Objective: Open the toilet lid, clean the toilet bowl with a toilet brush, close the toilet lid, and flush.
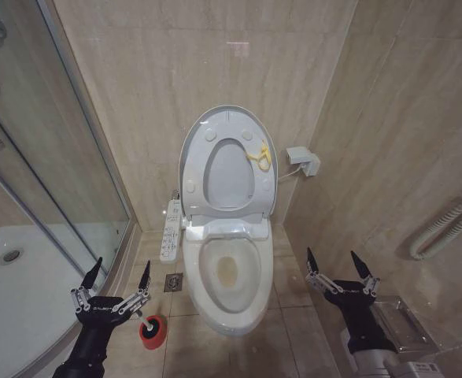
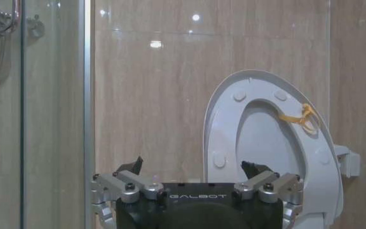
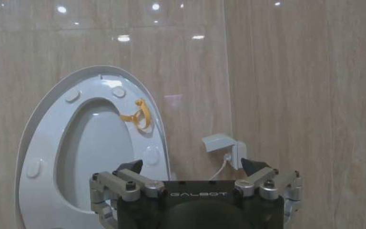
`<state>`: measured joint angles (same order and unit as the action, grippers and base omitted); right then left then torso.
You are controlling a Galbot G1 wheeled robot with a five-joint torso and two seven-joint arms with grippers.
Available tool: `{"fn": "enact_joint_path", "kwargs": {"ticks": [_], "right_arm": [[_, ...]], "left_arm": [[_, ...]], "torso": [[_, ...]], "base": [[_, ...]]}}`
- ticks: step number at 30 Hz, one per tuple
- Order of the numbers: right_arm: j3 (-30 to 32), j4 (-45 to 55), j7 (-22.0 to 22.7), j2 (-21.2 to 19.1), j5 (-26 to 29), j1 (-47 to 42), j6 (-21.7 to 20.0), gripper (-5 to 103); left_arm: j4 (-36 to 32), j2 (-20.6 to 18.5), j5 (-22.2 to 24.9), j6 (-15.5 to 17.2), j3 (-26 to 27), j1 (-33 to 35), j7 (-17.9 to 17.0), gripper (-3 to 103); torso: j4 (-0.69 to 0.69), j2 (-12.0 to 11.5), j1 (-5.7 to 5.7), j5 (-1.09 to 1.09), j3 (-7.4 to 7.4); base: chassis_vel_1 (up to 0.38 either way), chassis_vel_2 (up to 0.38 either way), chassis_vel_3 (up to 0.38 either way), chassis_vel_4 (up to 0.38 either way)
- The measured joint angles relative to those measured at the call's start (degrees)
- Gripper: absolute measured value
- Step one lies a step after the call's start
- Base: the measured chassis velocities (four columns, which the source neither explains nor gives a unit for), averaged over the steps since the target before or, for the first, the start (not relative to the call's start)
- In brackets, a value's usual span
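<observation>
The toilet lid (image 1: 229,173) stands raised against the back wall. The ring seat (image 1: 207,146) with its yellow loop (image 1: 260,157) is raised in front of it. The toilet bowl (image 1: 229,272) lies uncovered, with a yellowish stain at its bottom. The toilet brush (image 1: 147,319) stands in a red holder (image 1: 155,334) on the floor, left of the bowl. My left gripper (image 1: 119,277) hovers open just above and left of the holder. My right gripper (image 1: 337,264) is open to the right of the bowl. Both wrist views look at the lid (image 2: 266,138) (image 3: 97,143) past the open left gripper (image 2: 192,166) and right gripper (image 3: 190,166).
A glass shower screen (image 1: 65,157) and white shower tray (image 1: 18,276) fill the left side. A control panel (image 1: 170,230) hangs at the bowl's left, with a floor drain (image 1: 173,282) below it. A wall socket box (image 1: 304,160), a ribbed hose (image 1: 443,228) and a metal fitting (image 1: 400,323) line the right wall.
</observation>
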<state>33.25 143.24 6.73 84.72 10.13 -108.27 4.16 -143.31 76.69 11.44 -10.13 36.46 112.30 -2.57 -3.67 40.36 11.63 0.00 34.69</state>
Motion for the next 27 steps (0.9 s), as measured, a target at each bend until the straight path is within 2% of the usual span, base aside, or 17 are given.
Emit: {"fn": "enact_joint_path", "kwargs": {"ticks": [27], "right_arm": [[0.00,0.00,0.00,0.01,0.00,0.05,-0.18,100]], "left_arm": [[0.04,0.00,0.06,0.06,0.01,0.00,0.00,100]], "torso": [[0.00,0.00,0.00,0.00,0.00]], "base": [[0.000,0.000,0.000,0.000]]}}
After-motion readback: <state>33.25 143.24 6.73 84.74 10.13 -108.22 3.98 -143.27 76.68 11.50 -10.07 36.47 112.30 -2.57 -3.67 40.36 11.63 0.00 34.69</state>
